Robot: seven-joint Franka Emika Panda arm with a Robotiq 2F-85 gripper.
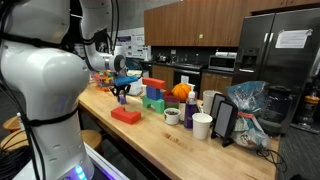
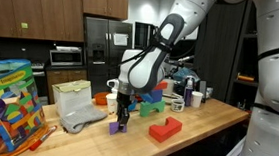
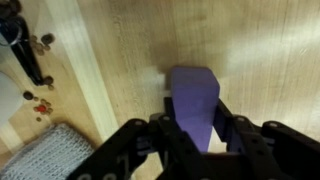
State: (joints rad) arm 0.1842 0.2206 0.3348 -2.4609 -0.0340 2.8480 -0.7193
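A purple block (image 3: 192,95) stands on the wooden countertop (image 3: 270,60), and my gripper (image 3: 195,128) is shut on it, one black finger (image 3: 163,132) pressing each side. In both exterior views the arm reaches straight down near the counter's front edge, with the gripper (image 2: 123,114) over the purple block (image 2: 119,127). From the opposite side the gripper (image 1: 122,91) hides only part of that block. A flat red block (image 2: 165,129) lies close beside it on the counter.
Behind the gripper is a stack of green (image 1: 153,101), blue and red blocks. A grey cloth (image 2: 77,108) and a colourful box (image 2: 2,102) lie to one side. A mug (image 1: 172,116), white cup (image 1: 202,126), purple bottle (image 1: 189,112) and tablet (image 1: 224,122) stand further along.
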